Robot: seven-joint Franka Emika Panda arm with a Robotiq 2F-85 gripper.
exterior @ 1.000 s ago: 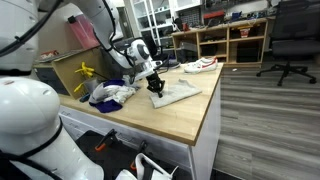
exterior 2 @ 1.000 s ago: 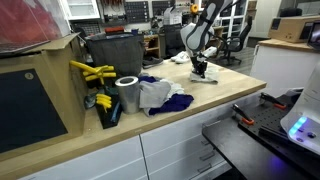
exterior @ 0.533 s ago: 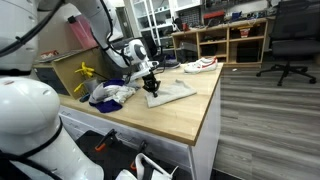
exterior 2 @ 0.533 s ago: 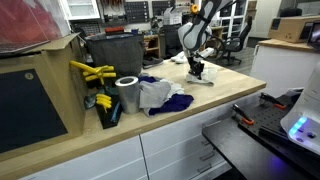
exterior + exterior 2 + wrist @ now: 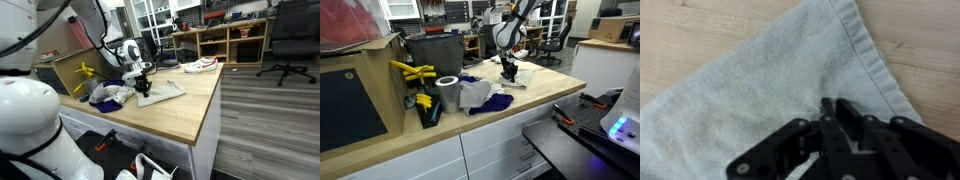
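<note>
Shifted since a second ago: gripper (image 5: 832, 108), dragging cloth toward nine o'clock. Black fingers (image 5: 847, 122) are opening, releasing pale grey terry towel (image 5: 760, 80), which is lying on light wooden tabletop (image 5: 700, 25). Blue-and-white cloth heap (image 5: 110, 94) is sitting at nine o'clock. Risk: a thin pinch slackening, the towel slipping free or bunching against the heap.

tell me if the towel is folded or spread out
Spread: the towel lies flat on the table, its hem showing, no fold visible.
</note>
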